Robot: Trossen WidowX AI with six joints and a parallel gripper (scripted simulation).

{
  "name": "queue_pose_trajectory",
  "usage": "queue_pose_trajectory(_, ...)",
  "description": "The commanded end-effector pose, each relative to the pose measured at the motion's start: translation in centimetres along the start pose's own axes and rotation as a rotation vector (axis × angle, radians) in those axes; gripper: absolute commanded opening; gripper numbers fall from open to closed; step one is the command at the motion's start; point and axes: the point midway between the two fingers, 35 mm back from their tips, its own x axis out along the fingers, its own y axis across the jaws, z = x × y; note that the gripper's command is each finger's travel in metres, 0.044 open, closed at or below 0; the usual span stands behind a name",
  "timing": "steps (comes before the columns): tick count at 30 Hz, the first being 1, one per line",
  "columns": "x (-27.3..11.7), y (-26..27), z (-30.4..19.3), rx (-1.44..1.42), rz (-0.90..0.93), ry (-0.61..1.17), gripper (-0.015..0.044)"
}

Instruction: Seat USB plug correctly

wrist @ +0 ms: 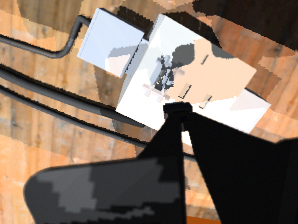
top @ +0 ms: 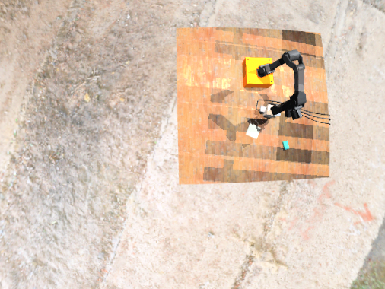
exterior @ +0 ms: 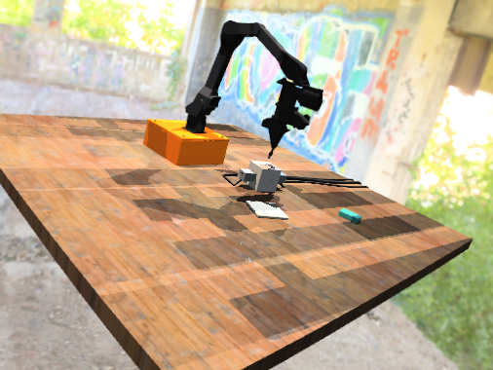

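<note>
The power cube (exterior: 265, 179) (wrist: 220, 75) is a white block on the table. In the wrist view its top shows several narrow slots and a dark, patchy marking; which slot is the USB socket is hard to tell. My gripper (exterior: 272, 147) (wrist: 182, 122) points down and is shut on the USB plug. The plug (exterior: 270, 156) (wrist: 176, 107) is a small black block at the fingertips, seen over the near edge of the cube's top. In the exterior view it hangs just above the cube, clear of it. The plug's underside is hidden.
White blocks (exterior: 246, 175) (wrist: 111, 42) sit at the cube's sides. Black cables (exterior: 322, 181) (wrist: 50, 95) run beside it to the table edge. A white flat square (top: 252, 131) (exterior: 268, 209) and a teal block (top: 286, 144) (exterior: 350, 215) lie on the table. The arm's orange base (exterior: 200, 151) stands behind.
</note>
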Motion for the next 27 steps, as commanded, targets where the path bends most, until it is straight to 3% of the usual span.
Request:
queue_pose_trajectory(1, 0.01, 0.01, -0.01, -0.116, 0.000, 0.000, 0.0000)
queue_pose_trajectory(27, 0.02, 0.01, -0.01, -0.797, 0.001, 0.000, 0.0000)
